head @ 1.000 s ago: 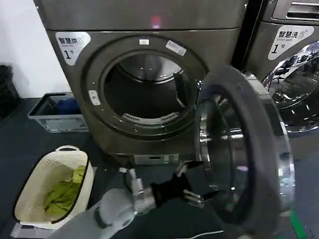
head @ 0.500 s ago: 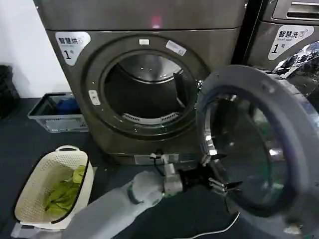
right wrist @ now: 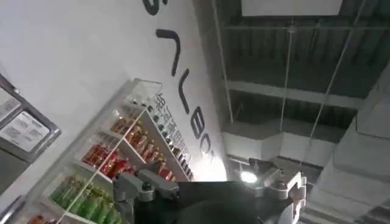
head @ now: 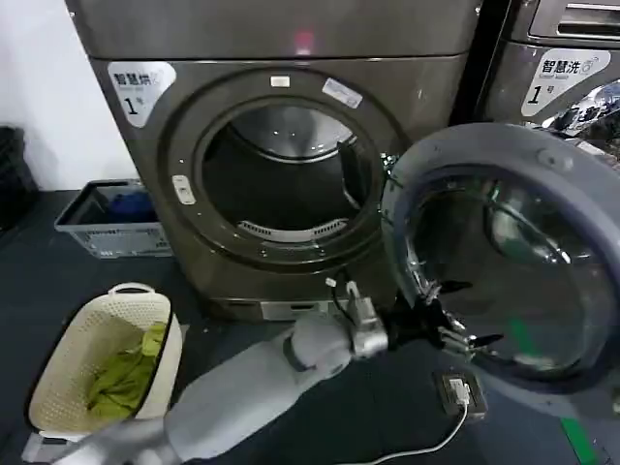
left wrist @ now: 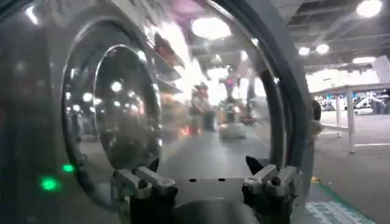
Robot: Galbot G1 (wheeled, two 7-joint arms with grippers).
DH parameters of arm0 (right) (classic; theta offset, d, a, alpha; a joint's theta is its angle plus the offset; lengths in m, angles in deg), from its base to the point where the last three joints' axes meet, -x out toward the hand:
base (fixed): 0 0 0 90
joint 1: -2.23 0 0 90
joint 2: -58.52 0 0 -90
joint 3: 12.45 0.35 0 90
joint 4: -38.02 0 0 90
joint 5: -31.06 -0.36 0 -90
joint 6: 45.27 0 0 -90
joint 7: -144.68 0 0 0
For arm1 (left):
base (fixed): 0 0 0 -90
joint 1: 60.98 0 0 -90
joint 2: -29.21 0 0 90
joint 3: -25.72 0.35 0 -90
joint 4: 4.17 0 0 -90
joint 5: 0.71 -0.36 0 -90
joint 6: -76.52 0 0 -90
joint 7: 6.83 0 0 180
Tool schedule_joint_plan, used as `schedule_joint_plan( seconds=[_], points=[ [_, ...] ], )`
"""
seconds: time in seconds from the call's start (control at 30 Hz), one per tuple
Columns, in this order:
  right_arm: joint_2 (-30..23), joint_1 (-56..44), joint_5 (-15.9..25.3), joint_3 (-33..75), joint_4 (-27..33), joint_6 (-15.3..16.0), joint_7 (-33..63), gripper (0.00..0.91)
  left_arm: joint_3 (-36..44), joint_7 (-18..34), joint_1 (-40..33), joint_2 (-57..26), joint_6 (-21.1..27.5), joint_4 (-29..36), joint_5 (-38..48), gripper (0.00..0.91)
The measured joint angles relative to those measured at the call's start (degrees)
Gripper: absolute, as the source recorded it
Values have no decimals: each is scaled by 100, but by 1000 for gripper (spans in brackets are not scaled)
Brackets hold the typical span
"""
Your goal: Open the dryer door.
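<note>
One big bronze-grey dryer [head: 281, 145] stands at the far side of the floor, a bit left of the middle. It has a small white "1" label [head: 138, 87] at its top left corner and a pink light [head: 303, 42] glowing on the panel above the round hole. The drum mouth [head: 286, 174] is wide open and looks dark inside.

The dryer door [head: 513, 252] is swung out to the right on its hinge. It hangs in front of the second machine [head: 557, 68], the one with the larger white "1" label. The door has a thick grey ring and a shiny glass bowl in the middle.

The left gripper [head: 453, 325] reaches across from the near left to the low, near edge of the door's inner ring. Its fingers [head: 471, 340] are apart, and the tips sit right against the ring. In the left wrist view the left gripper [left wrist: 204, 176] has its two fingers spread wide, with the glass of the dryer door [left wrist: 122, 109] close in front.

The right gripper [right wrist: 207, 182] points up toward a ceiling and a wall with shelves of bottles. Its fingers are spread apart and hold nothing.

On the near left floor sits a cream laundry basket [head: 58, 373] with a green cloth [head: 126, 373] inside. Farther back, beside the dryer's left side, is a grey crate [head: 92, 237]. A small white plug box [head: 457, 390] with a white cord lies on the dark floor under the door.
</note>
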Motion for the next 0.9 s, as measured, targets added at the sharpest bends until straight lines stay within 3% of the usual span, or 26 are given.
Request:
schedule_joint_plan(
  seconds=[0.9],
  points=[
    [61,-327,214,980,478,-120,-201,907,129,104,-701,1271,-136,-1571,-155,907]
  ],
)
